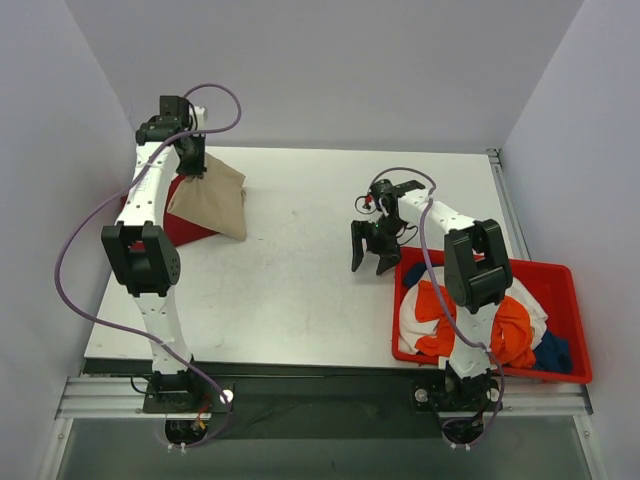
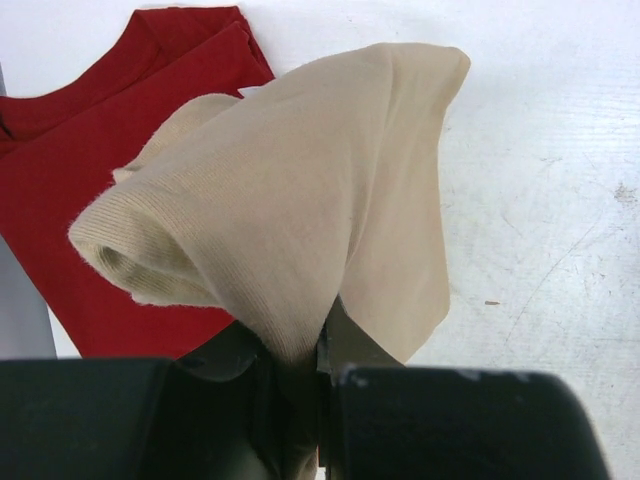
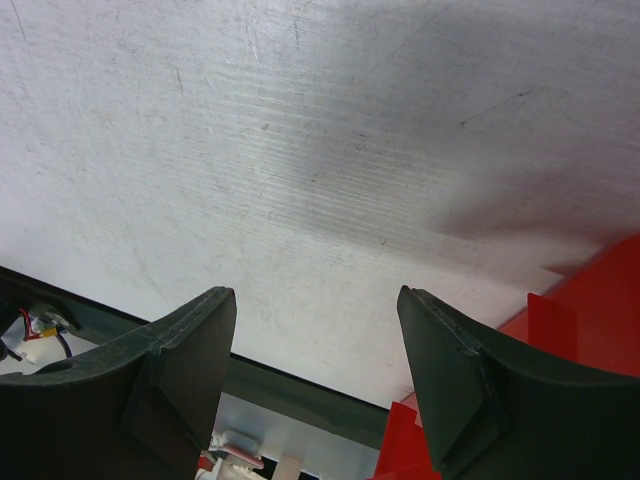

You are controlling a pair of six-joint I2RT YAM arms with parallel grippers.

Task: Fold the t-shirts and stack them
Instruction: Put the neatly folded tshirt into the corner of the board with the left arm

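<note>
Pinching a bunched fold of cloth, the left gripper [image 2: 300, 372] is clamping the beige t-shirt [image 2: 300, 180] between its nearly closed jaws and is holding it raised, so the cloth is draping in a loose hood beyond the fingers. The dark red t-shirt [image 2: 90, 150] is lying flat under and to the left of that hand, partly covered by the hanging beige cloth. Whether the beige hem is touching the table [image 1: 300, 290] I cannot tell. To do this step well, the hand is probably needing to carry the cloth onto the red shirt on its left, lowering slowly so the free edge is landing first and spreading flat, not dropping in a heap. Dragging the red shirt along is the risk if the beige cloth is catching on it. Further right, the right gripper [image 1: 368, 258] is hovering over the table with its jaws apart and holding nothing, well placed to pin or take a free corner. Just to its right, the red bin [image 1: 575, 290] is holding the orange t-shirt [image 1: 512, 335], white t-shirt [image 1: 412, 318] and blue t-shirt [image 1: 553, 352], bunched together.
</note>
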